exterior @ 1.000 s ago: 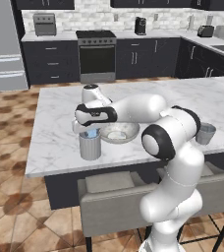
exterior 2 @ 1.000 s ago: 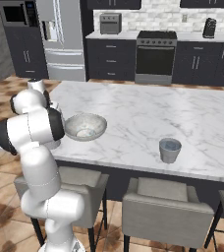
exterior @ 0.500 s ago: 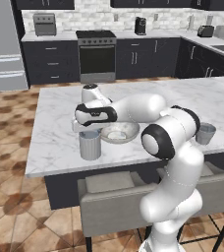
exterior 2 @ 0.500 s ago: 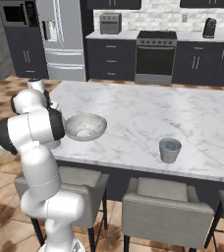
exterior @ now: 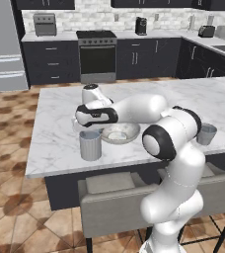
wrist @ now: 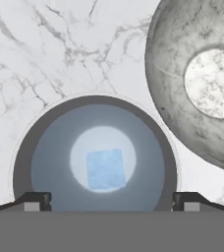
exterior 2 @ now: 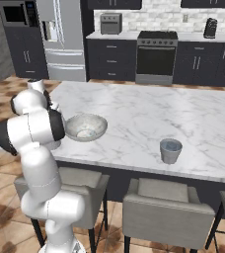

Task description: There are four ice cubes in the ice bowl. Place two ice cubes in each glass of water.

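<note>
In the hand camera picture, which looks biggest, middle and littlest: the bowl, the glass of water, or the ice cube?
1. Glass of water
2. Ice bowl, though cut off by the picture's edge and farther away, so really unsure
3. Ice cube, inside the glass

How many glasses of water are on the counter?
2. One glass of water stands beside the ice bowl, under the gripper; the other glass stands apart, near the counter's front edge.
</note>
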